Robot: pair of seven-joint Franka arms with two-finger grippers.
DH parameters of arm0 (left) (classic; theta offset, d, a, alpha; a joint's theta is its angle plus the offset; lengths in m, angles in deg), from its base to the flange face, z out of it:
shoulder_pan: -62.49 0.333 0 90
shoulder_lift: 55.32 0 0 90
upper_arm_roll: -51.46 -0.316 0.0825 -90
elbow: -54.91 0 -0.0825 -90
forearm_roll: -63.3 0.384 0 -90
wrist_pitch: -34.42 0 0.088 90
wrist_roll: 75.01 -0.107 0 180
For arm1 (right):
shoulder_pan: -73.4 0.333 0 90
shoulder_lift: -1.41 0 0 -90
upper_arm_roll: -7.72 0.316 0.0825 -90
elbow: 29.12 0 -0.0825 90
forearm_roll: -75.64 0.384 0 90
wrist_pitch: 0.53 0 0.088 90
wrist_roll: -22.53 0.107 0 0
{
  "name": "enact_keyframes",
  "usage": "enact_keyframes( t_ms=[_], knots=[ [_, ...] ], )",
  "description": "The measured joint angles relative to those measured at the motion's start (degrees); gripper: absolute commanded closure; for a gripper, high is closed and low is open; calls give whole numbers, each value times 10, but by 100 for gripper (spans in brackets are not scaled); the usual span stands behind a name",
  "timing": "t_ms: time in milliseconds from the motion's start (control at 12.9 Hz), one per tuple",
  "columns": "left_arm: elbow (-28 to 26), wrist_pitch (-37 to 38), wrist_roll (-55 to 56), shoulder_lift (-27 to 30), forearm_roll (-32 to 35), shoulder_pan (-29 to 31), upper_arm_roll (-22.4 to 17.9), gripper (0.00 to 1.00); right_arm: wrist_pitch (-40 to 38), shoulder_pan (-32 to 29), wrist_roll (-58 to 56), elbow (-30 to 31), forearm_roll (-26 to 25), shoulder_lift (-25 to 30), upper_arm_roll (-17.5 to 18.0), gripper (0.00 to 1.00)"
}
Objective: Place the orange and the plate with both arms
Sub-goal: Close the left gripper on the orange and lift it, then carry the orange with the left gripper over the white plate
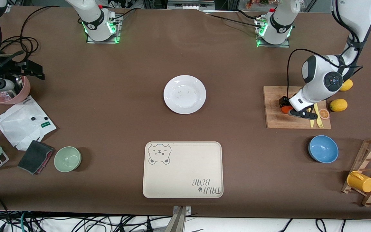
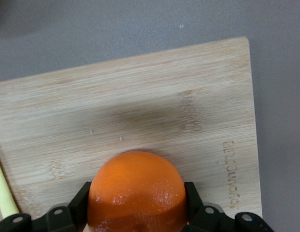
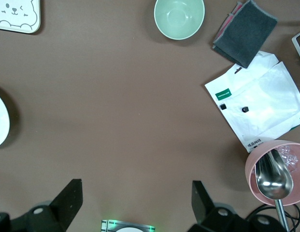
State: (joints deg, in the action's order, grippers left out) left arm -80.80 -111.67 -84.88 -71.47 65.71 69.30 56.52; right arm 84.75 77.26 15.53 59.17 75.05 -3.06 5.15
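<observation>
The orange (image 1: 285, 109) sits on a wooden cutting board (image 1: 275, 120) toward the left arm's end of the table. My left gripper (image 1: 290, 109) is down on the board with a black finger pressed against each side of the orange (image 2: 137, 191), and is shut on it. The white plate (image 1: 169, 96) lies bare in the middle of the table; its edge shows in the right wrist view (image 3: 0, 121). My right gripper (image 1: 27, 68) hangs open and empty over the right arm's end, above a pink bowl (image 1: 10, 95); its fingers (image 3: 70, 198) stand wide apart.
A cream bear-print tray (image 1: 182, 180) lies nearer the camera than the plate. Two lemons (image 1: 338, 105) are by the board, and an orange slice (image 1: 324, 113) and a yellow fork (image 1: 318, 117) are on it. A blue bowl (image 1: 323, 149), green bowl (image 1: 67, 158), white bag (image 1: 24, 124) and mug rack (image 1: 370, 175) stand around.
</observation>
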Motion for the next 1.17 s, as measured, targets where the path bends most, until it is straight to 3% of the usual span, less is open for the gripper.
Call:
enact_keyframes(
  t_ms=[466, 855, 1011, 1166],
  knots=[
    [26, 27, 0, 35, 0, -2, 19, 83, 0, 0, 0, 0, 0, -1, 0, 0],
    [184, 260, 13, 62, 0, -4, 63, 83, 0, 0, 0, 0, 0, -1, 0, 0],
    [236, 326, 71, 62, 0, -4, 105, 83, 0, 0, 0, 0, 0, -1, 0, 0],
    [253, 342, 174, 62, -6, -6, 169, 83, 0, 0, 0, 0, 0, -1, 0, 0]
  ],
)
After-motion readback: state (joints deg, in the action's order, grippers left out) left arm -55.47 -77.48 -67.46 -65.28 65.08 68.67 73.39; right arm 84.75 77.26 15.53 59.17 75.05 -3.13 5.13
